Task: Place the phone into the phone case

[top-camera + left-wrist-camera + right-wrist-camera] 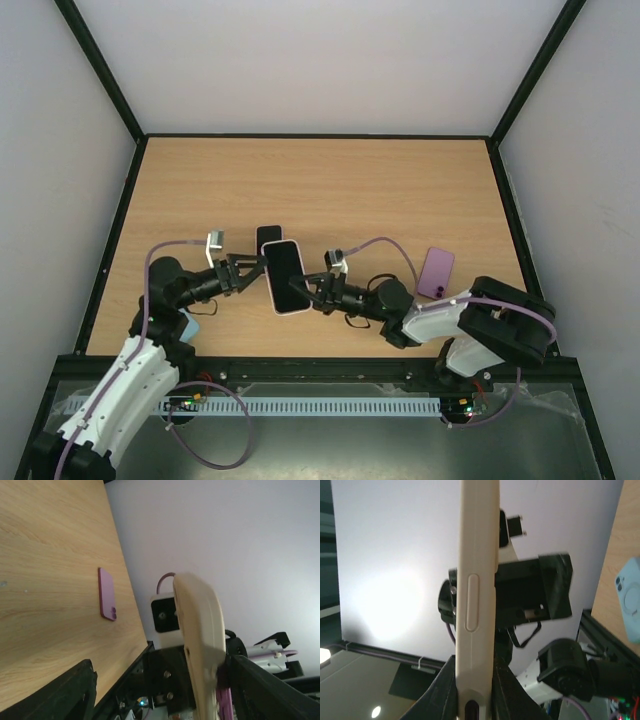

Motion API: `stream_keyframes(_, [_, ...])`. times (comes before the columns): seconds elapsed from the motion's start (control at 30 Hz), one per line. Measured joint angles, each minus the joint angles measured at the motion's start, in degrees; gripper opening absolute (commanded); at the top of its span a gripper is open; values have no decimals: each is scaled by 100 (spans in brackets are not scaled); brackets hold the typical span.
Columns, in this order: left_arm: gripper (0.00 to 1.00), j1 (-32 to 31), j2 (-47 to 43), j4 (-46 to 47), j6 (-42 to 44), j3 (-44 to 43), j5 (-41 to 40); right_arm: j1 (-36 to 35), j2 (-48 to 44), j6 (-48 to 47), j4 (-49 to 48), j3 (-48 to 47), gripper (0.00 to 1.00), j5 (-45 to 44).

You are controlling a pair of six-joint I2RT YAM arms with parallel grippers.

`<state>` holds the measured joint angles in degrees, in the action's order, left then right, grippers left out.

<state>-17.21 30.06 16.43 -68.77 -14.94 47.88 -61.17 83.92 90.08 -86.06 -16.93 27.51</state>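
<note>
Phone hangs above the table, screen up, pale case rimming it, long axis running away from my bases. Right gripper clamps its right edge. Left gripper gapes wide around the left edge, much nearer the finger on the right of its wrist view.

Light wood-grain tabletop w/ black metal frame posts at corners; plain white walls on 3 sides. Soft glare patch on wall, rt wrist view.
</note>
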Motion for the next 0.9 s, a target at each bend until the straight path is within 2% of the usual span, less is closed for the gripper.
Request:
stream_keyframes(0.27, [82, -289, -70, 485, -361, 365, 96, 9, -588, -501, 920, -140, 13, -778])
stream_keyframes(0.4, [82, -763, 70, 802, -431, 376, -83, 24, -667, -682, 1261, -247, 13, -977])
stream_keyframes(0.47, [78, -1054, 243, 940, -450, 376, -92, 31, -662, -730, 1414, -326, 14, -1062])
stream_keyframes(0.53, [67, -1235, 378, 1056, -483, 376, -109, 35, -662, -752, 1438, -339, 13, -1121])
stream_keyframes(0.77, [5, -1311, 516, 1255, -468, 369, -313, 61, -671, -800, 1731, -334, 14, -1342])
stream_keyframes(0.9, [2, -1338, 490, 870, -273, 284, -483, 74, -732, -940, 1965, -326, 20, -1423])
